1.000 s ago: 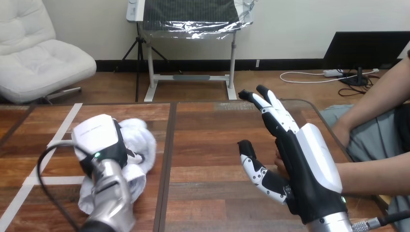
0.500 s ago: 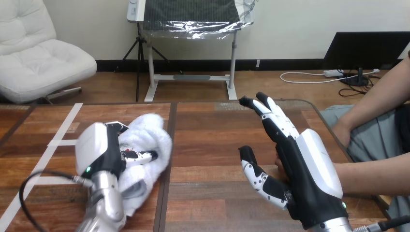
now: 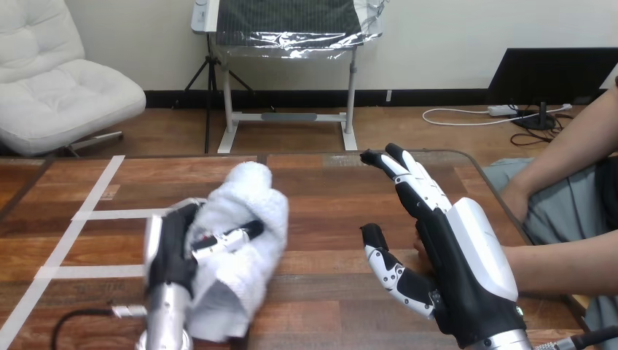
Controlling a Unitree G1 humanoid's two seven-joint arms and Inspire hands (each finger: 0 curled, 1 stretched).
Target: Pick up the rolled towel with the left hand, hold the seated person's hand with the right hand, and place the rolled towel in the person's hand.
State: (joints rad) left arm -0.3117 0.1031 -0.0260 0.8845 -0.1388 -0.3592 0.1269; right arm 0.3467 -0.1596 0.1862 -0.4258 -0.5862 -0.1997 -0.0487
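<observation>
My left hand (image 3: 173, 251) is shut on the white rolled towel (image 3: 248, 211), fingers wrapped across its front, and holds it tilted above the left half of the wooden table (image 3: 328, 197). My right hand (image 3: 459, 255) stands open on edge at the right, fingers pointing away and thumb spread toward the towel. The person's hand (image 3: 420, 246) lies right behind its palm, mostly hidden, with the forearm (image 3: 561, 266) coming in from the right edge. Whether the two touch I cannot tell.
White tape strips (image 3: 109, 214) mark the table's left part. The person's other arm (image 3: 561, 157) reaches down past the table's right edge. A gap of bare wood lies between the towel and my right hand.
My left hand has turned and carried the towel up and to the right, toward the table's middle. My right hand and the person's arm have stayed almost still.
</observation>
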